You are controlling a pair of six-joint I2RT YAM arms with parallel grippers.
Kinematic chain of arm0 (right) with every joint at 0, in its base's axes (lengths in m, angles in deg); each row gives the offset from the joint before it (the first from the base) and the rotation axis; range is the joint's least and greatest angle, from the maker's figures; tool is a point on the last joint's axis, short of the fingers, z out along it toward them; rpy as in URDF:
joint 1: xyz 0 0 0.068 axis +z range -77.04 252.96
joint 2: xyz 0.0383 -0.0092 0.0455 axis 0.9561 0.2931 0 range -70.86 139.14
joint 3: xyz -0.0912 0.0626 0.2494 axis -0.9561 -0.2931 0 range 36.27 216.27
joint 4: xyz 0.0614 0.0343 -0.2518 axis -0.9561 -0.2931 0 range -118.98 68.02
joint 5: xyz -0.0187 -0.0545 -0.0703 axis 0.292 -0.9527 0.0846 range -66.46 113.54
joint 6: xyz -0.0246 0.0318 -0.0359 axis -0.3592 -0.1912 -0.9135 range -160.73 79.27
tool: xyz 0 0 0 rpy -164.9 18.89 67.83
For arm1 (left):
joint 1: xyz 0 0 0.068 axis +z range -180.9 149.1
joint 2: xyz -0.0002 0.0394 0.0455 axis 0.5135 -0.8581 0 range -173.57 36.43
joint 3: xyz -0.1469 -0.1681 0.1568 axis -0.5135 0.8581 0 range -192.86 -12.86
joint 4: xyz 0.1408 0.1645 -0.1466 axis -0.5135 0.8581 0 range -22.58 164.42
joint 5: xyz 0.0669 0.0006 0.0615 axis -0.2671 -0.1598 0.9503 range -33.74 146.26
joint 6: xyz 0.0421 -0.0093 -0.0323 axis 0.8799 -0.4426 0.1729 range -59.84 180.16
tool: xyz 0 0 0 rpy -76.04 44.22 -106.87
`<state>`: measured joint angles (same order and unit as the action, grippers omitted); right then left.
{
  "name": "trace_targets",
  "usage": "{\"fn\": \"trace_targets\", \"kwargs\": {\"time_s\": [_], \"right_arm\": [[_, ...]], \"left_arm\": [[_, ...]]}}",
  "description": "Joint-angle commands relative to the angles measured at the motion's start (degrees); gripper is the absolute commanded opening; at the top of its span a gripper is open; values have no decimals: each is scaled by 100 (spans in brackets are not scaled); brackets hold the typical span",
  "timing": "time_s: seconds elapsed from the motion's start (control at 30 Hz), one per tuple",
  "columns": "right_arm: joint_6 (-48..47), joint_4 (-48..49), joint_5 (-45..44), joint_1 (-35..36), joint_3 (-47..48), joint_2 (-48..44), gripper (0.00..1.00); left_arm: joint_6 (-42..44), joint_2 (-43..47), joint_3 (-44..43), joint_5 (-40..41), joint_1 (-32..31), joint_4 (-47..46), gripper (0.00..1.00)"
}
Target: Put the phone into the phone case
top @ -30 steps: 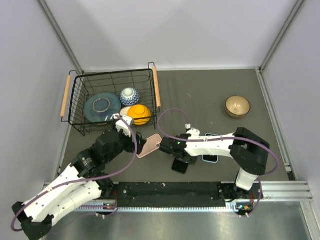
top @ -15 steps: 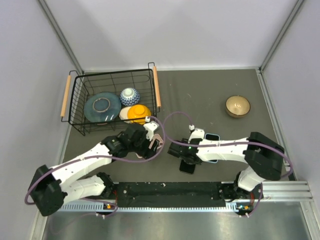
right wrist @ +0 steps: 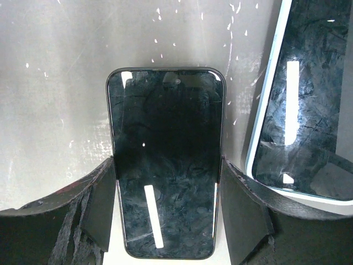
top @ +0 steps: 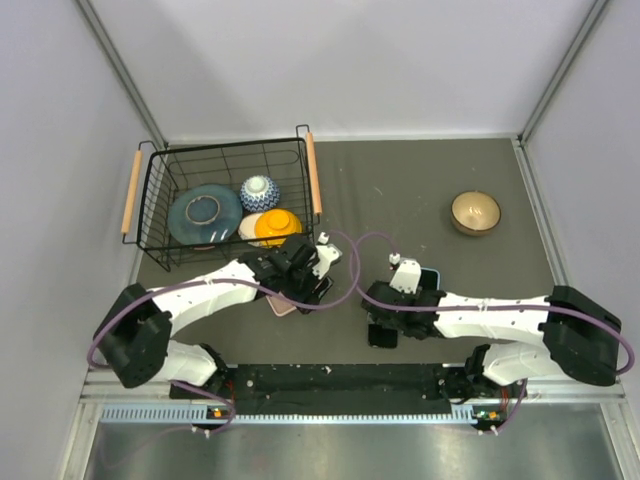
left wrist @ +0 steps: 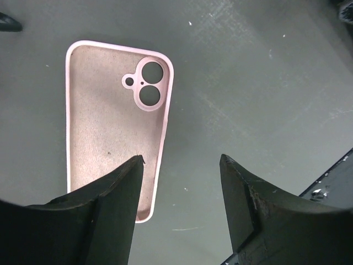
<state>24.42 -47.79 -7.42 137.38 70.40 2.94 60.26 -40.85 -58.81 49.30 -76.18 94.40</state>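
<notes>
Surface: grey scuffed table (top: pixel 400 190) is filling both wrist views, with pale walls closing it in at the left, right and far sides.
Phone case: the phone case (left wrist: pixel 113 132) is lying flat with its pink hollow facing up, left of centre on the table. Its camera cut-out is sitting at the end away from the left fingers.
Left gripper: the left gripper (left wrist: pixel 182 160) is hovering with its jaws spread and gripping nothing. One finger is overlapping the case's near end and the other is hanging over bare table beside it.
Phone: the phone (right wrist: pixel 165 138) is showing its glossy black screen. Its long axis is running straight out from the wrist camera.
Right gripper: the right gripper (top: pixel 385 325) is pinching the phone across its width, a pad pressing on each long edge.
Neighbour: a blue-rimmed slab (right wrist: pixel 303 110) is lying just right of the phone, apart from it and not the target.
Key relation: from the held phone the case is lying to the left, with a strip of bare table between them. The left arm is right over the case — the right arm is nearby but not yet above it.
Next move, as a judgement: the phone's long axis probably needs turning to match the case's before it is lowered in.
</notes>
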Motion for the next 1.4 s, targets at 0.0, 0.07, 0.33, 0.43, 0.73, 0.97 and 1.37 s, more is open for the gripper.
{"fn": "trace_targets", "kwargs": {"time_s": [0.0, 0.07, 0.33, 0.43, 0.73, 0.97, 1.37], "right_arm": [[-248, 488, -68, -44, -47, -322, 42], [-274, 497, -59, -44, -64, -383, 41], [-283, 567, -7, -44, -310, -770, 40], [-318, 550, -24, -44, -381, -955, 40], [-485, 541, 29, -53, -425, -1245, 39], [-512, 410, 90, -53, -469, -1526, 36], [-134, 181, 204, -35, -337, -1747, 34]], "left_arm": [[289, -375, -299, 28, -43, 17, 63], [306, -613, -344, 54, -69, 62, 61], [254, -1202, -493, 151, -104, -18, 49], [166, -1334, -572, 90, -130, 79, 36], [-1537, -1255, -573, -1155, -148, -430, 0], [-3524, -1106, -98, -1448, -394, -1879, 3], [-3948, -141, -484, 15, -474, -1058, 56]]}}
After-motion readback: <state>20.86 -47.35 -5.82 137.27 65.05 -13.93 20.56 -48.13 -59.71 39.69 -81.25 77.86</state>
